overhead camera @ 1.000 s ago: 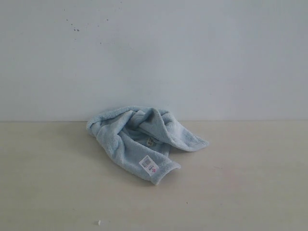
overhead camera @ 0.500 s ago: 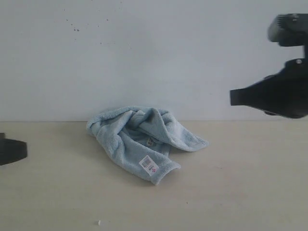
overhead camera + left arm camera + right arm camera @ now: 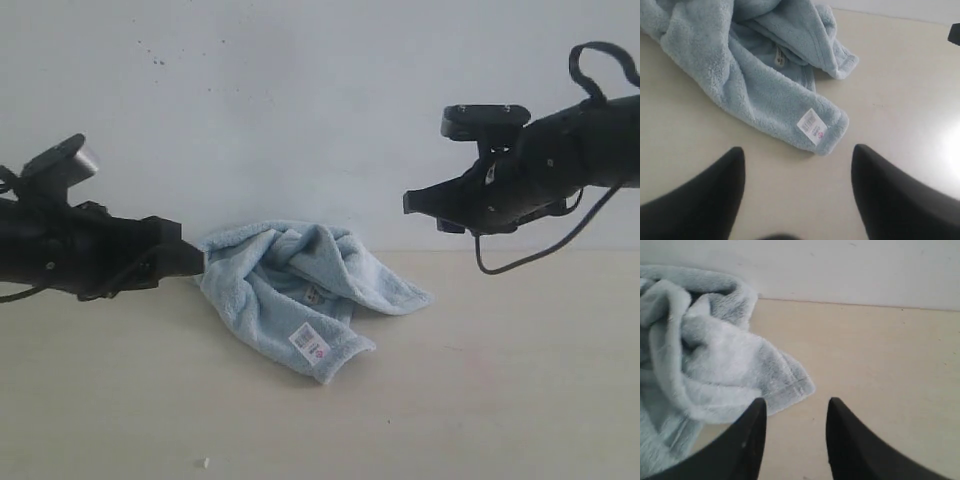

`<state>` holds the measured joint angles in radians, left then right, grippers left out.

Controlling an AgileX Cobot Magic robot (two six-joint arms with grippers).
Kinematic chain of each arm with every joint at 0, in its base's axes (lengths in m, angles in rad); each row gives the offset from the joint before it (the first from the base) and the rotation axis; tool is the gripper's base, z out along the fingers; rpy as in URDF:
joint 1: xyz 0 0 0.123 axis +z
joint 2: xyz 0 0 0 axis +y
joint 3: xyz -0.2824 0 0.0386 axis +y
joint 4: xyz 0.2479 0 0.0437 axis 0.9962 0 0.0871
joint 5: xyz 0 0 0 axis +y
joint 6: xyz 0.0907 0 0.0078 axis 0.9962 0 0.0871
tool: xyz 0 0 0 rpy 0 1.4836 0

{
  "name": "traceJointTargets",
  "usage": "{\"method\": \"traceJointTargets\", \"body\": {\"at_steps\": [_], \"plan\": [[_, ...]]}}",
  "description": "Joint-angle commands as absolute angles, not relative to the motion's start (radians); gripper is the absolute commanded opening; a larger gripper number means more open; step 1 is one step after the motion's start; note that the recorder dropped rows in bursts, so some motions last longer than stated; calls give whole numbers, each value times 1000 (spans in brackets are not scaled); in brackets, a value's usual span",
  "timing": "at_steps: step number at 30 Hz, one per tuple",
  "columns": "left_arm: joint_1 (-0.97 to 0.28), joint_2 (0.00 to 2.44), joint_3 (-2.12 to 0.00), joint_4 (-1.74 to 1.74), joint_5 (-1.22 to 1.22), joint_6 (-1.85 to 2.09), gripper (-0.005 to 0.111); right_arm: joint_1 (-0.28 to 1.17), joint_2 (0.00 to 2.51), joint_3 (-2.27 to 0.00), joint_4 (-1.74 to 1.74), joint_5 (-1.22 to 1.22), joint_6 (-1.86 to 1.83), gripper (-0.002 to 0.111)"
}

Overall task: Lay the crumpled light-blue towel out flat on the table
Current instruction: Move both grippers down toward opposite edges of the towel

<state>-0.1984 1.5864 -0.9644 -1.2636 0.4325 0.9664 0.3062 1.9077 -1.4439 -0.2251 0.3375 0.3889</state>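
Pale beige matte table (image 3: 520, 400) is bearing the crumpled fluffy light-blue terry towel (image 3: 290, 285), untouched. Both arms are just arriving: left gripper (image 3: 798, 150), jaws apart, is facing the heap just ahead; right gripper (image 3: 797, 400), jaws apart, is hovering above its corner, so spreading is only starting

Crumpled pale-blue fluffy terry towel (image 3: 285, 290): left edge hidden behind black left gripper (image 3: 190, 262); cropped in both wrist views. Small white sewn-in label (image 3: 811, 126): red print unreadable.
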Motion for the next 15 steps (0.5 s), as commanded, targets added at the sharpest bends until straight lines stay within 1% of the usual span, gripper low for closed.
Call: {"method": "traceJointTargets", "body": {"at_steps": [1,5,7,10,15], "plan": [[-211,1715,-1060,-1414,441,1143,61,242,2049,-1577,-98,354,302,40],[-224,1810,-1137,-1462,442,1207,61,230,2183,-1723,0,430,157,41],[-232,1856,-1176,-1462,442,1209,61,230,2250,-1794,32,474,111,47],[-245,1910,-1215,-1462,442,1214,61,230,2332,-1900,72,534,86,60],[-263,1962,-1245,-1468,440,1218,61,230,2430,-2041,121,643,24,62]]}}
